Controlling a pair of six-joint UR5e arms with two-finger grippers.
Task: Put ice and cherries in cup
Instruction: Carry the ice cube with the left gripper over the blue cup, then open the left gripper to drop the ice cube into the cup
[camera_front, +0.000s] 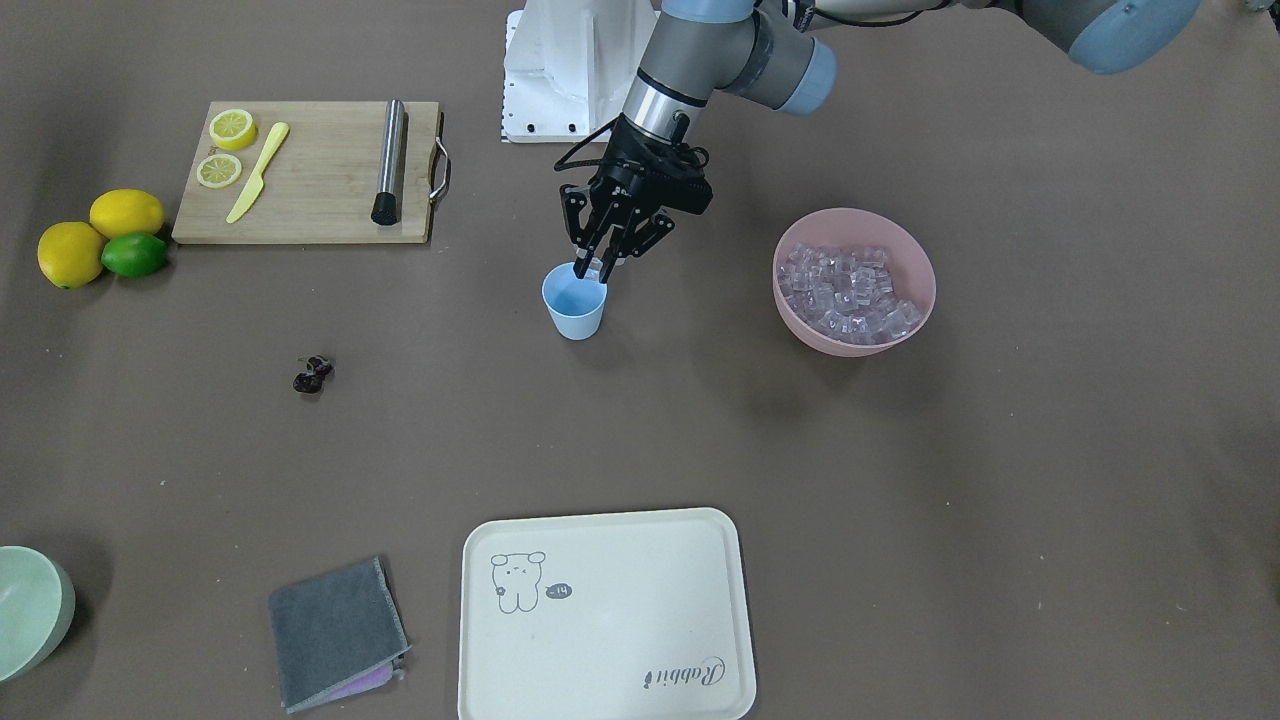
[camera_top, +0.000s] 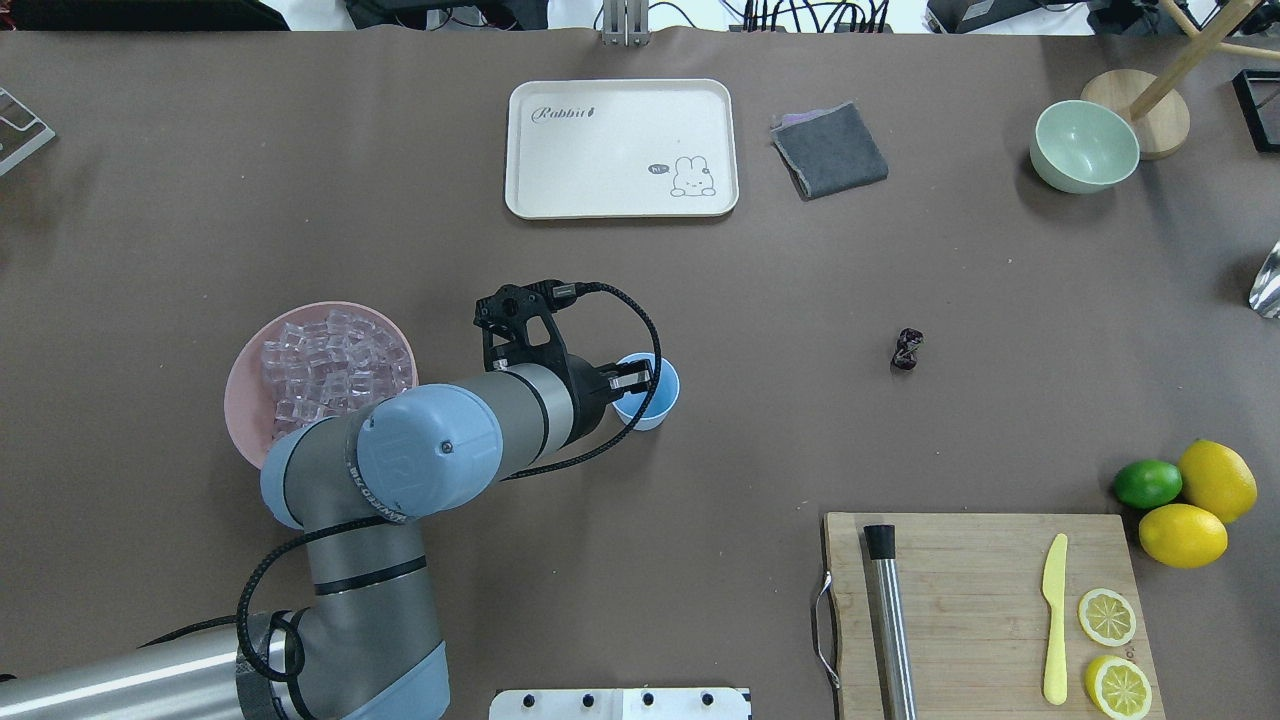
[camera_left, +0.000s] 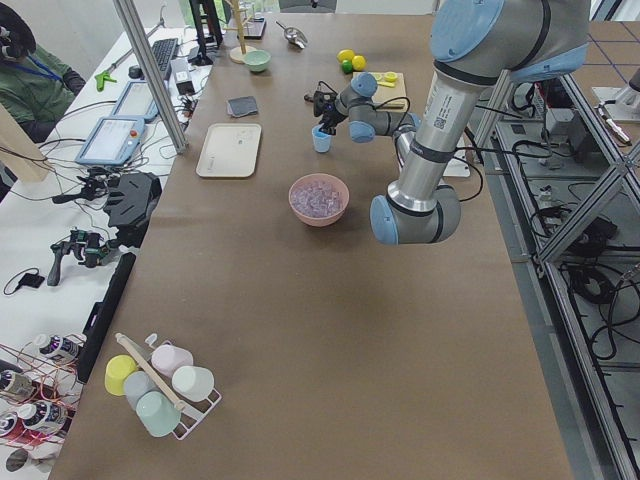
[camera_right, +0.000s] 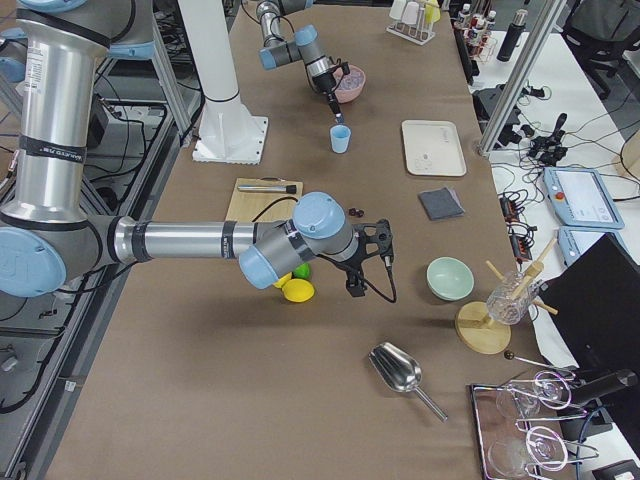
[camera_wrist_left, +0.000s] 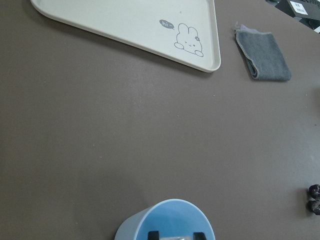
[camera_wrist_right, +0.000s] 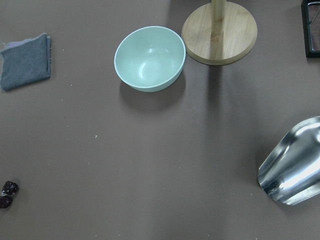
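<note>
The light blue cup (camera_front: 575, 305) stands upright mid-table; it also shows in the overhead view (camera_top: 652, 402) and in the left wrist view (camera_wrist_left: 167, 220). My left gripper (camera_front: 597, 272) hangs just above the cup's rim, opening around a clear ice cube (camera_wrist_left: 177, 238). More ice (camera_front: 848, 290) fills the pink bowl (camera_front: 830, 342) beside it. The dark cherries (camera_front: 313, 374) lie on the table, well away from the cup, and also show in the right wrist view (camera_wrist_right: 7, 193). My right gripper (camera_right: 352, 285) shows only in the exterior right view, above the table near the cherries; it is open.
A wooden cutting board (camera_front: 300, 200) holds lemon slices, a yellow knife and a steel rod. Two lemons and a lime (camera_front: 133, 254) lie beside it. A cream tray (camera_front: 600, 650), a grey cloth (camera_front: 335, 630), a pale green bowl (camera_top: 1084, 145) and a metal scoop (camera_wrist_right: 295, 170) lie farther off.
</note>
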